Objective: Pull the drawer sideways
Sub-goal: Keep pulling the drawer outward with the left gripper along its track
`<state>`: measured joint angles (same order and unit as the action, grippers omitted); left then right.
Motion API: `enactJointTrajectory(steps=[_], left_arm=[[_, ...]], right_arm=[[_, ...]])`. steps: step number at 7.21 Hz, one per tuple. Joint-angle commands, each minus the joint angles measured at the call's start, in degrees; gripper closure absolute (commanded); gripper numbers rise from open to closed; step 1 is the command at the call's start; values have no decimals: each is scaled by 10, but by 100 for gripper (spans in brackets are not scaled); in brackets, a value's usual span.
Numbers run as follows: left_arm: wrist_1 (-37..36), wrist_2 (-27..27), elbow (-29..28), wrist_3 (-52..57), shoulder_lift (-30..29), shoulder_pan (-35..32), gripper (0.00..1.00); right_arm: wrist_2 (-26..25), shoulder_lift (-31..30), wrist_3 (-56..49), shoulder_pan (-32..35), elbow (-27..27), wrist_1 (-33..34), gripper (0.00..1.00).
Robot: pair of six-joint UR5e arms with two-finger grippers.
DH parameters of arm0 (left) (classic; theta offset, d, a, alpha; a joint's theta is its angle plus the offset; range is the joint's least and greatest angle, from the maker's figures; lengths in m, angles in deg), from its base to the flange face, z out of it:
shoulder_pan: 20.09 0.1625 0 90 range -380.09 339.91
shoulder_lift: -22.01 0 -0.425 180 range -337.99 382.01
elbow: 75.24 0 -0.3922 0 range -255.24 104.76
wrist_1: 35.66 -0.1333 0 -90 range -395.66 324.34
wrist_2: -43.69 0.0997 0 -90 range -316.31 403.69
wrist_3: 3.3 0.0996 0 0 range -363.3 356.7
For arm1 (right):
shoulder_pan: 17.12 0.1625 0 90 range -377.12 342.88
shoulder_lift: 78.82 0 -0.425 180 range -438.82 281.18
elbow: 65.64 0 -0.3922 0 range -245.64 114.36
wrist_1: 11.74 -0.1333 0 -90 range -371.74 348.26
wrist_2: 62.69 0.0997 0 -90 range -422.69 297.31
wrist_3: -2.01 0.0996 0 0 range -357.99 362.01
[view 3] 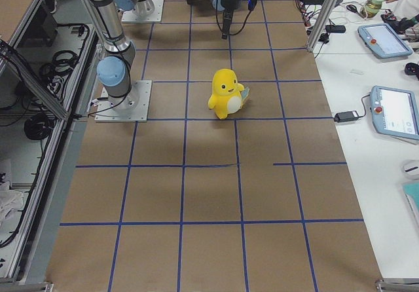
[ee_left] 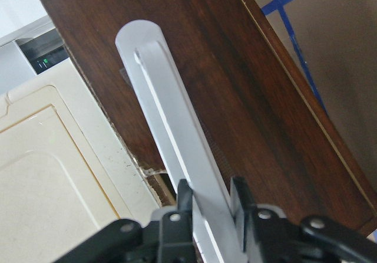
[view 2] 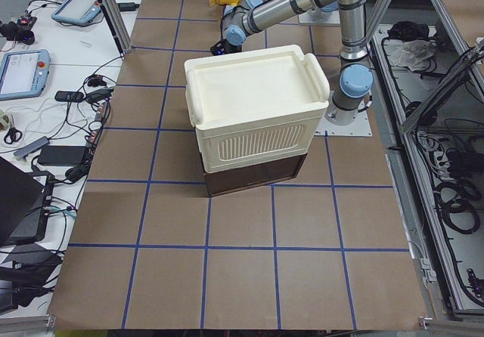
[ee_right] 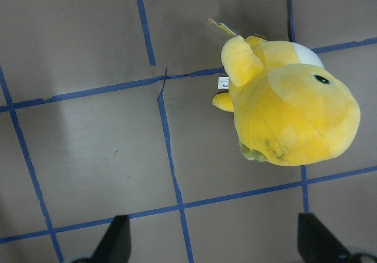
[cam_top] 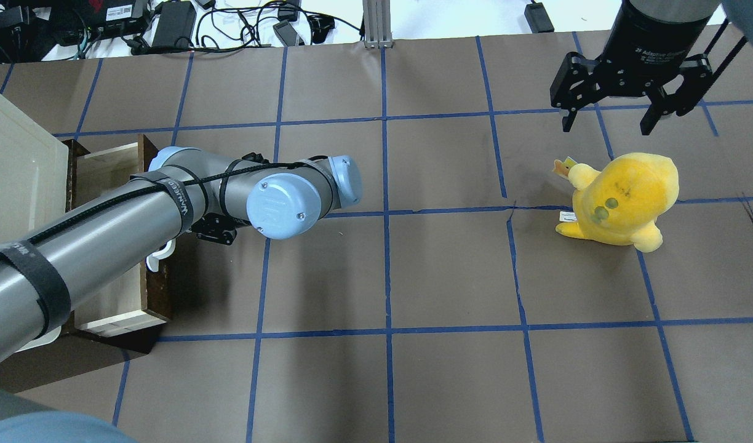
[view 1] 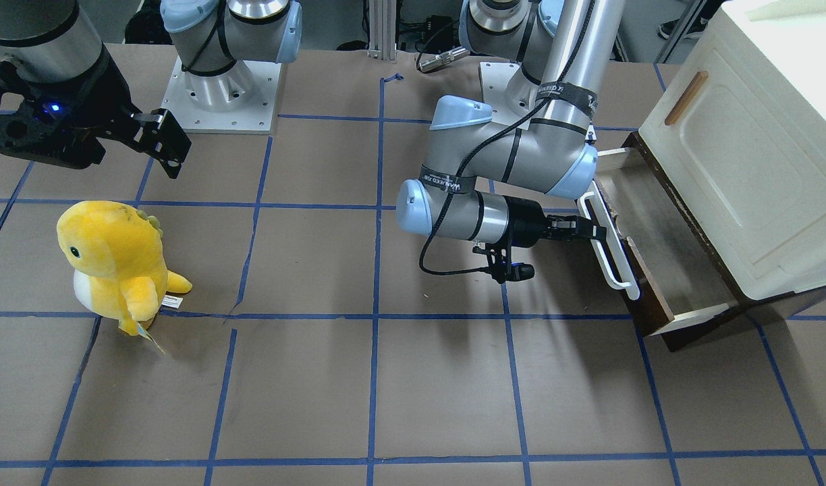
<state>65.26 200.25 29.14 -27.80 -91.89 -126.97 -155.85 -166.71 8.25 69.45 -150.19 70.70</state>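
Left claw (ee_left: 207, 196) around drawer handle (ee_left: 171, 118); "WANUEED" strap (view 1: 445, 182)

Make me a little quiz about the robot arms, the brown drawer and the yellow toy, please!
1. True or false: the right gripper holds the yellow plush toy.
2. What is the left gripper closed on? A) a small wooden door handle B) the long white bar handle C) the toy's tag
3. Fill in: the dark brown wooden drawer is pulled partly ____ of the cream-white cabinet.
Key: 1 false, it hangs open, apart from the toy. 2 B. 3 out.
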Motion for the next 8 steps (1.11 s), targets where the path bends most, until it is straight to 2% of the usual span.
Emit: enactJointTrajectory(steps=[1, 2, 3, 5, 6, 7, 8], left_arm=[[1, 1, 0, 1, 0, -1, 79], [0, 1, -1, 2, 1, -1, 62], [-4, 1, -1, 0, 1, -1, 1], [-21, -7, -4, -8, 13, 0, 0], [-62, -59, -11, -6, 19, 0, 0], [-99, -134, -27, 0, 34, -2, 0], [-102, -197, -56, 9, 54, -2, 0]], right_arm=[[0, 0, 0, 0, 0, 0, 0], [0, 0, 0, 0, 0, -1, 0], [0, 0, 0, 0, 0, 0, 0], [0, 0, 0, -1, 0, -1, 0], [0, 0, 0, -1, 0, 0, 0], [0, 0, 0, 0, 0, 0, 0], [0, 0, 0, 0, 0, -1, 0]])
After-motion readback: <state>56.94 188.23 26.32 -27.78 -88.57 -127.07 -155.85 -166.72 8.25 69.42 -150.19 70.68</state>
